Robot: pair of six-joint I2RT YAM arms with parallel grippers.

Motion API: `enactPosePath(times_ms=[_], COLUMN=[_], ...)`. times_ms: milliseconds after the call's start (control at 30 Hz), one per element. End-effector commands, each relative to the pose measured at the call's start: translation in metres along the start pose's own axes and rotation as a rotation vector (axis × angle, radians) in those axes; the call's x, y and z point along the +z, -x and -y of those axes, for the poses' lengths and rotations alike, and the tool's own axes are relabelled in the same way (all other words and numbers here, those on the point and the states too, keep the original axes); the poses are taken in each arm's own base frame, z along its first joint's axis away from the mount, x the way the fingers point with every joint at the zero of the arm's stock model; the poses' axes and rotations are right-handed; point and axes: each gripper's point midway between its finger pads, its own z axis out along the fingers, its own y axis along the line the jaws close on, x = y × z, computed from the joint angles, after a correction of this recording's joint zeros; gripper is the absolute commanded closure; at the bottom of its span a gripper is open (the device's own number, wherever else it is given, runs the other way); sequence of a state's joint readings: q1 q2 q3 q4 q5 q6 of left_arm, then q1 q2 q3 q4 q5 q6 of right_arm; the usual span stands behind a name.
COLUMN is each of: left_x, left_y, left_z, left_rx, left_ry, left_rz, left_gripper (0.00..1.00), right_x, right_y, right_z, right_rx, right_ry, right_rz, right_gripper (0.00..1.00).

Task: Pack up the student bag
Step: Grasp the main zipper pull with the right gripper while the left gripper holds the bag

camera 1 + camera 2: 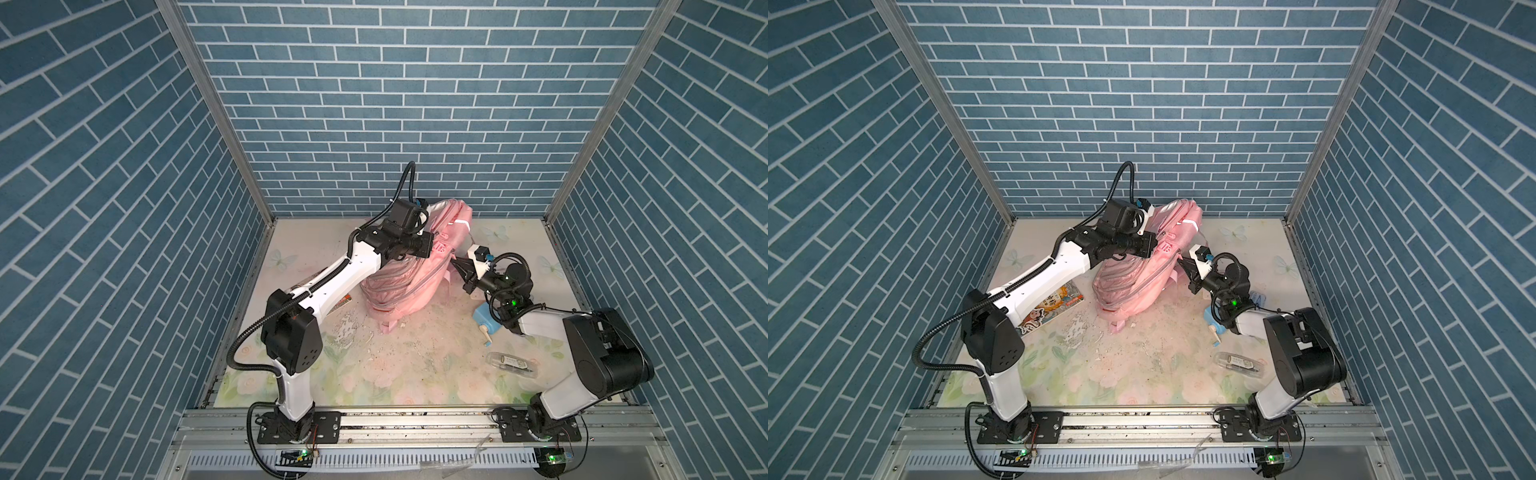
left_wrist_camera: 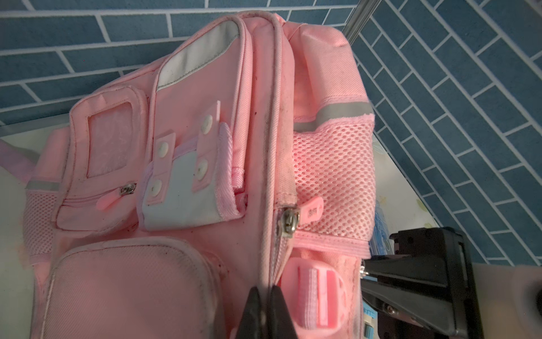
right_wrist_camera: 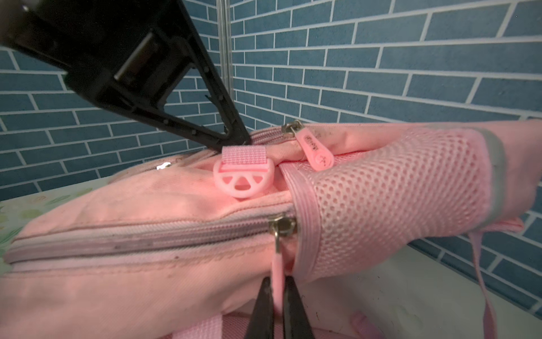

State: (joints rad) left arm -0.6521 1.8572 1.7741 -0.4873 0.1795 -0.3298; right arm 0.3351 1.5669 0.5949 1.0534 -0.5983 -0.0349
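The student bag (image 1: pixel 399 291) (image 1: pixel 1133 286) lies toward the back middle of the counter (image 1: pixel 395 374), between the two arms, with its top end raised toward the rear wall and its lower end resting on the flowered surface. The left arm (image 1: pixel 332 278) reaches in from the left, and the left jaws are together, pinching the piped seam (image 2: pixel 265 234) that runs down the bag's front, just beside a zipper slider (image 2: pixel 289 223) and close to a pink plastic ring (image 3: pixel 243 179) on a webbing loop. The right arm (image 1: pixel 540 322) comes in low from the right. The right jaws are clamped on the thin pink zipper pull (image 3: pixel 277 261) that hangs from a metal slider (image 3: pixel 283 227) at the end of a closed zip, right beside the mesh side pocket (image 3: pixel 396 199). A picture book (image 1: pixel 1054 309) lies flat on the counter, partly under the left arm and near the bag's lower left side. A small light-blue gadget (image 1: pixel 484 324) sits just beside the right arm's forearm, and a clear pencil case (image 1: pixel 513 365) lies nearer the front, apart from the bag.
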Motion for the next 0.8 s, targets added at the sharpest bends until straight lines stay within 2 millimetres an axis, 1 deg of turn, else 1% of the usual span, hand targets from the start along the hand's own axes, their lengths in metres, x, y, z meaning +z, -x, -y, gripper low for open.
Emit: enactPosePath(times_ms=[0, 133, 300, 367, 433, 533, 667, 733, 767], left_x=[-0.039, -0.039, -0.039, -0.037, -0.033, -0.026, -0.023, -0.022, -0.022], left_y=[0.068, 0.077, 0.087, 0.089, 0.092, 0.091, 0.085, 0.079, 0.076], left_z=[0.02, 0.017, 0.013, 0.014, 0.016, 0.018, 0.013, 0.011, 0.01], left_rx=[-0.039, -0.105, -0.174, -0.205, -0.222, -0.229, -0.201, -0.152, -0.128], left_ry=[-0.053, -0.05, -0.045, -0.059, -0.073, -0.082, -0.054, -0.032, -0.02], left_rz=[0.236, 0.282, 0.345, 0.364, 0.374, 0.366, 0.34, 0.31, 0.292], left_gripper=[1.0, 1.0, 1.0, 1.0, 1.0, 1.0, 1.0, 1.0, 0.98], right_x=[-0.001, -0.001, -0.006, -0.003, 0.001, 0.002, -0.002, -0.004, -0.005], right_y=[0.008, -0.003, -0.008, -0.016, -0.022, -0.022, -0.017, -0.018, -0.019], right_z=[-0.019, -0.047, -0.074, -0.09, -0.099, -0.101, -0.092, -0.088, -0.086], right_rx=[-0.091, -0.125, -0.132, -0.13, -0.111, -0.055, -0.023, -0.009, -0.005], right_ry=[0.059, 0.131, 0.163, 0.209, 0.225, 0.214, 0.147, 0.119, 0.113], right_rz=[-0.031, -0.123, -0.168, -0.213, -0.245, -0.235, -0.212, -0.217, -0.219], right_gripper=[1.0, 1.0, 1.0, 1.0, 1.0, 1.0, 1.0, 1.0, 1.0])
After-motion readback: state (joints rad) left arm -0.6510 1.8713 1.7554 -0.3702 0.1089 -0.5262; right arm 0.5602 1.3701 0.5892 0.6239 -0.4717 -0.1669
